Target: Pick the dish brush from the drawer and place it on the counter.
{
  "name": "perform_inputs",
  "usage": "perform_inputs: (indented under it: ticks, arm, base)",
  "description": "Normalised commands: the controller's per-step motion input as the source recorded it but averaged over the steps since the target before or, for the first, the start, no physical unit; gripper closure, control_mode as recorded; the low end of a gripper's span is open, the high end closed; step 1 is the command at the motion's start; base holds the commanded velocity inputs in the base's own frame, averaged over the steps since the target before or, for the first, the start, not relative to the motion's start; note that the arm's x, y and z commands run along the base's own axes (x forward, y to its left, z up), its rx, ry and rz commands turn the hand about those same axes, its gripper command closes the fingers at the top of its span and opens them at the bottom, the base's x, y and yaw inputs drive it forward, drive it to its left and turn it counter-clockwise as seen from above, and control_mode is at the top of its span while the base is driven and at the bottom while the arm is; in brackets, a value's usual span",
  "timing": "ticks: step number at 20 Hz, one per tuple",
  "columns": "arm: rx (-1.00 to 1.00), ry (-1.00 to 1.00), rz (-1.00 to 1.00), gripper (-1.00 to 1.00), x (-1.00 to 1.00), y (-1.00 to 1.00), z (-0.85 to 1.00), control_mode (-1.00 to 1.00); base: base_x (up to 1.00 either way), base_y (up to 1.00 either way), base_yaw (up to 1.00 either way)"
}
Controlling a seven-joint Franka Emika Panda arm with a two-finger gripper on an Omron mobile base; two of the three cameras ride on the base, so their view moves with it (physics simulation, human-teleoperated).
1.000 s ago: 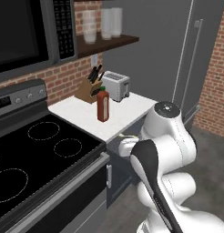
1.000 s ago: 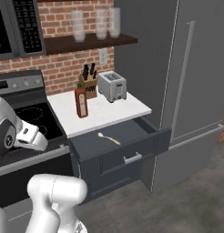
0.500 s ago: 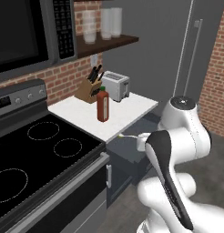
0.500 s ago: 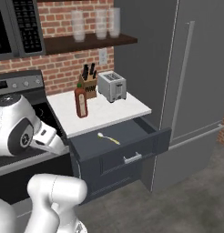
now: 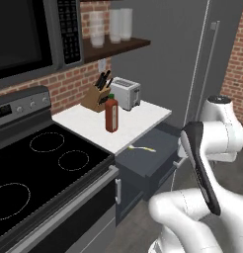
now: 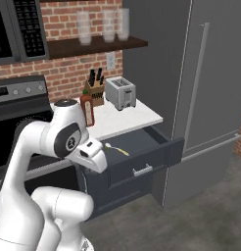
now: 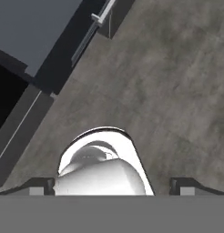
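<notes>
Right now the drawer (image 6: 142, 152) is pulled out under the white counter (image 5: 138, 121). The dish brush (image 6: 117, 149) lies flat on the drawer's floor, with its yellow handle and its pale head. In the left base view the dish brush (image 5: 141, 148) sits near the drawer's edge by the counter.

The fingers (image 7: 114, 184) are spread wide and hold nothing. They point down at the grey floor (image 7: 177, 91), so the brush is up and away from them, well apart. In the hand view the drawer front (image 7: 36, 32) and its small silver handle (image 7: 99, 18) sit far ahead of the fingers, toward the upper left.

On the counter, farther still from the fingers, a red bottle (image 5: 111, 114) stands upright. Behind it are a knife block (image 5: 96, 96) and a silver toaster (image 5: 126, 92). A black stovetop (image 5: 39, 168) is just beside the counter. A tall grey fridge (image 6: 210, 88) stands on the drawer's other side.
</notes>
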Motion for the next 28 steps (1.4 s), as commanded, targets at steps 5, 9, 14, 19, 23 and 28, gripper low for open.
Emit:
perform_inputs:
  ticks: [5,9,14,19,23,28]
  arm:
    - [0.06,0.06,-0.14,-1.0,0.9,-1.0,-0.13,-1.0]
    - [0.15,-0.01,-0.01,-1.0,0.97,-0.65,-0.07,-1.0]
    - [0.05,-0.07,0.0,-1.0,0.77,-0.04,-0.19,-1.0]
    - [0.0,-0.08,0.0,-1.0,0.82,0.11,-0.42,-1.0]
    - [0.0,-0.02,0.0,-1.0,0.69,0.02,-0.65,-1.0]
    - [0.01,-0.03,0.0,-1.0,0.45,-0.06,-0.53,-1.0]
  base:
    - [0.0,0.0,0.0]
    - [0.0,0.0,0.0]
    - [0.0,0.0,0.0]
    - [0.0,0.0,0.0]
    - [0.0,0.0,0.0]
    - [0.0,0.0,0.0]
